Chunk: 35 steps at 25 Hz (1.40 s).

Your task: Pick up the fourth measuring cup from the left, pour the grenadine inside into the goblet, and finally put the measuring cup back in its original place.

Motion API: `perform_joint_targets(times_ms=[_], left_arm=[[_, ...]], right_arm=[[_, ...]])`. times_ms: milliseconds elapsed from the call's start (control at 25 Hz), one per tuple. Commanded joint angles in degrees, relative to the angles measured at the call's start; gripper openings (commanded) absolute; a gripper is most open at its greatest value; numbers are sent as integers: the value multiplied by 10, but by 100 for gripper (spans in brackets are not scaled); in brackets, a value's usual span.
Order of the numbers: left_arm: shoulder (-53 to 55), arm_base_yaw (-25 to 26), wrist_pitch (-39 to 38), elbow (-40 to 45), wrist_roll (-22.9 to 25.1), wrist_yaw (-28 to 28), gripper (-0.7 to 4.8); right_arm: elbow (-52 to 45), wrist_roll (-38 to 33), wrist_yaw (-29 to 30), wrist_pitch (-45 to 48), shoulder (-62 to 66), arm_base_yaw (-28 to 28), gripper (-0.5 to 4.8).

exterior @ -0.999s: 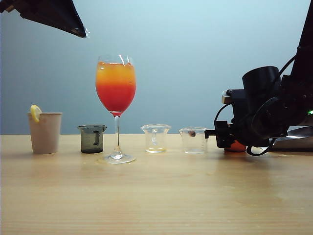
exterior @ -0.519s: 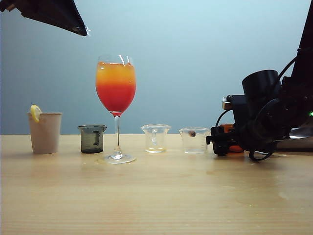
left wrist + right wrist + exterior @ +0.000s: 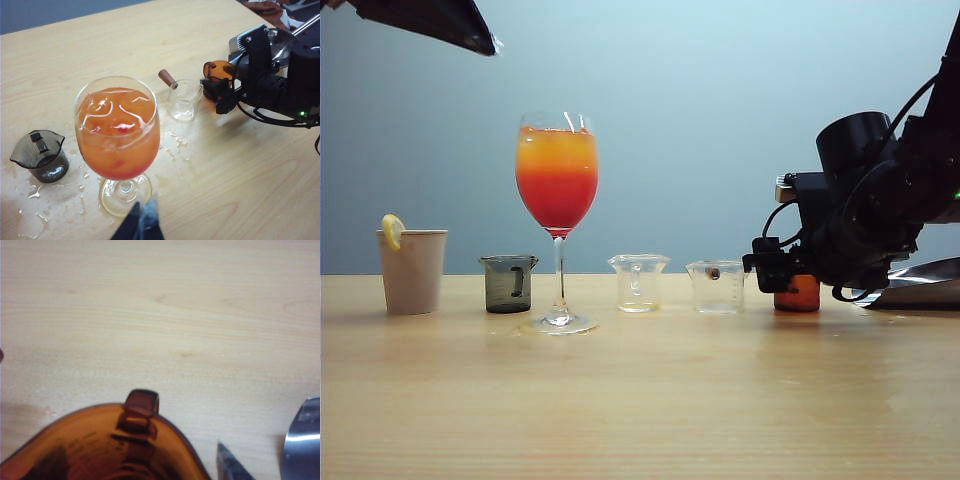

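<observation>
**Amber cup back on the table, right claw spread around it**

The job looked all but finished. The goblet [image 3: 557, 180] stood full, red syrup [image 3: 557, 205] settled under orange juice, so the pour was judged done. The amber measuring cup [image 3: 797, 293] sat upright on the table [image 3: 640, 400] at the right end of the row, just beside a clear cup [image 3: 717, 287], and it looked empty from above in the left wrist view. What seemed left was only for the right arm to draw clear.

The right claw [image 3: 767, 272] was down around the upper part of the amber cup, its fingers spread and holding nothing; the cup's rim and handle [image 3: 141, 407] showed close beneath the wrist camera, with one fingertip [image 3: 227, 462] beside it, apart from the wall.

The left claw [image 3: 142, 225] hung high to the left of the goblet, well away from the cup. It was pressed together.
</observation>
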<state>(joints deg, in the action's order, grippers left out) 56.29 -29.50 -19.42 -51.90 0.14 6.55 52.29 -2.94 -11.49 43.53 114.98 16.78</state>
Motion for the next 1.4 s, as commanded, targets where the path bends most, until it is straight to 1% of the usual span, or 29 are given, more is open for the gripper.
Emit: perform_joint_targets(times_ms=[40,240,400,559,679,759,879,959,999,1039,1079,1119,1159,1199,1279,1399], left_arm=[[-12,1,2,-2,-1,2,-5],[-36,1,-3,-2,-2,1,-5],[-49,1,-9,-2,-3,1,-5],[-56,1,-23,-2,-24,1,-6],[-62,1,-33,-2,-28,1,-5],[-68,1,-37,-2,-28,0,-6],[-86,1,-38,-2,-40,-3,-5],[-103,1,-41,-2,-41,-5,-5],[-114,1,-42,-2,-40,-5,-5],[-123,1,-43,-2,-41,-5,-5],[-131,1,-43,-1,-40,-5,-5],[-154,1,-47,-1,-40,-5,-5],[-170,1,-53,-1,-40,-5,-5],[-180,1,-57,-1,-40,-5,-5],[-217,1,-67,10,-39,-5,-5],[-252,1,-66,35,-40,-5,-5]], right_arm=[[-7,1,0,-14,-15,0,383],[-64,-1,-2,-11,-56,0,383],[-95,-1,13,-11,-88,0,383],[-113,-1,14,-12,-113,0,382],[-122,-1,41,-17,-136,0,382],[-127,-1,46,-21,-149,1,382],[-133,-1,50,-48,-177,1,377],[-133,-1,52,-85,-200,1,372],[-134,0,52,-108,-214,1,337],[-134,0,52,-129,-226,1,286],[-133,0,52,-151,-238,1,220],[-134,0,61,-202,-269,1,35],[-134,-1,76,-247,-301,1,-2],[-134,-1,81,-267,-318,1,-2],[-134,0,111,-331,-379,1,-2],[-135,1,139,-380,-435,1,-2]])
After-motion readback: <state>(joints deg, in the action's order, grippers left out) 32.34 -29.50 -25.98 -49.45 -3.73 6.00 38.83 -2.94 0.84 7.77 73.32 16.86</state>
